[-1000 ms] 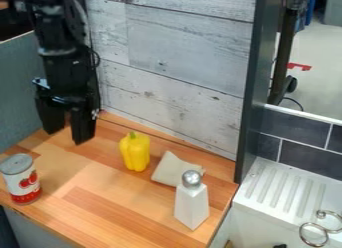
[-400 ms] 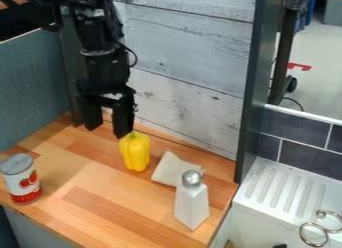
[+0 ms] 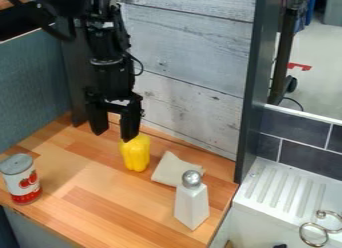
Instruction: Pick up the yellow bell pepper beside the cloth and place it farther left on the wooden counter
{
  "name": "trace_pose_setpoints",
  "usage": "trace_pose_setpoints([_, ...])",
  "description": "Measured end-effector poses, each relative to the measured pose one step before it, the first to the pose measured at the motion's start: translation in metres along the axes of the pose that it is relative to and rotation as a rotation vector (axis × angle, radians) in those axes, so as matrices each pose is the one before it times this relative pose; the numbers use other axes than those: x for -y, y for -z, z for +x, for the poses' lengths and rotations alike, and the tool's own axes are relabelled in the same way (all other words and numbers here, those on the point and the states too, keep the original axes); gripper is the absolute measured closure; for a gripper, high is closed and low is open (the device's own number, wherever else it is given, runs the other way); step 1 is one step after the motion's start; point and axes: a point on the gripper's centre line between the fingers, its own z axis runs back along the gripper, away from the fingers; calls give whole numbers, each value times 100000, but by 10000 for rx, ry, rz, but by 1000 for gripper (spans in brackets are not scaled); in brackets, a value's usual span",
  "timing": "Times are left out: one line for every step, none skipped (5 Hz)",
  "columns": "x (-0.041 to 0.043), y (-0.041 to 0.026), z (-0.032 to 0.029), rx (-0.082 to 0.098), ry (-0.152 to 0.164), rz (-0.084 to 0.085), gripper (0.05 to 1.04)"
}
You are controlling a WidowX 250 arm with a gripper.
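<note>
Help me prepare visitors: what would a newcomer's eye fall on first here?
Probably the yellow pepper on the wooden counter, with the open black pincer hanging close by. Next might come the red-and-white can at the view's left and the silver-topped shaker near the counter's right edge.

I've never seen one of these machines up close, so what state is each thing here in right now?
Gripper: open, fingers apart, hanging down.
Yellow pepper: upright, whole, near one finger.
Can: upright, top end closed.
White bottle with a silver top: upright, top on.
Beige cloth: lying on the counter, bunched or folded, I can't tell which.
</note>
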Motion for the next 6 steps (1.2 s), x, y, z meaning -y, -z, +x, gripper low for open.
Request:
trace_pose_setpoints([-200,-44,1123,135,82,-25,83])
trace_pose_setpoints([-253,1131,734,-237,-115,-65,83])
trace_pose_setpoints([898,751,929,12,255,22,83])
trace_pose_setpoints([754,550,918,119,27,44,83])
trace_pose_setpoints([-235,149,273,-38,-210,95,137])
trace_pose_setpoints([-100,-51,35,-12,-164,57,424])
